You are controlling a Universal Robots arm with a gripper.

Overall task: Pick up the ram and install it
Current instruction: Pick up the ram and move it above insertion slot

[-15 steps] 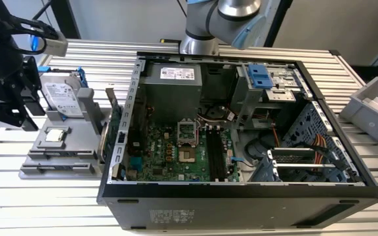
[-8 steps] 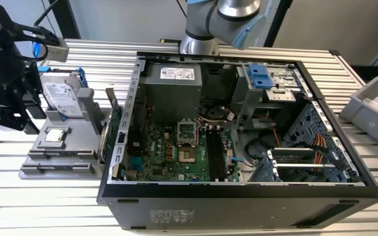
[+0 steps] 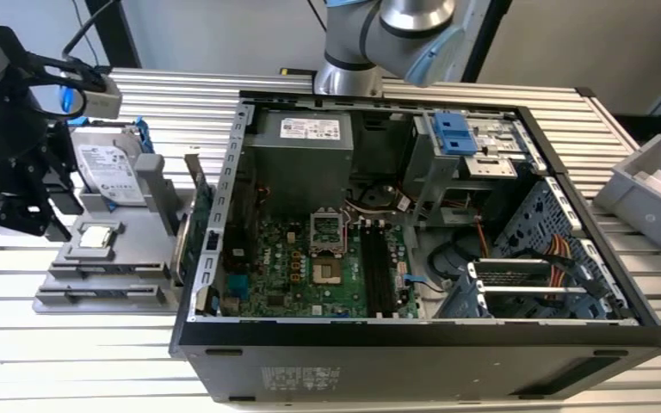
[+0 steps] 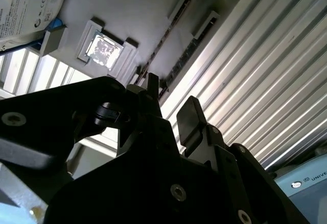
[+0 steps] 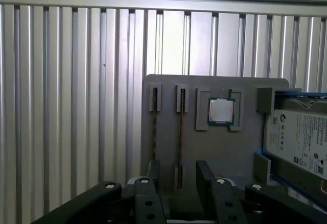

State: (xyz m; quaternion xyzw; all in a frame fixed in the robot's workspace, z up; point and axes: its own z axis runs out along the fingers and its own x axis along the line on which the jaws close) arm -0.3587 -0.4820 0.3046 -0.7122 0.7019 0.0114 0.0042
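Note:
Two thin ram sticks stand on edge in the slots of a grey holder (image 5: 214,152). In the first wrist view, the ram (image 5: 180,132) nearer the square processor chip (image 5: 221,110) runs down between my black fingers. The other stick (image 5: 154,129) lies just outside them. My gripper (image 5: 179,170) is open and hovers over the holder, with nothing held. It also shows in the second wrist view (image 4: 171,101) and at the exterior view's left (image 3: 21,215). The long black memory slots (image 3: 377,267) lie on the motherboard inside the open computer case (image 3: 423,331).
A silver hard drive (image 3: 113,172) with blue rails sits on the holder (image 3: 89,297) behind the chip. A green expansion card (image 3: 199,224) stands between holder and case. A grey bin (image 3: 652,185) is at the exterior view's right. The arm's base (image 3: 360,52) stands behind the case.

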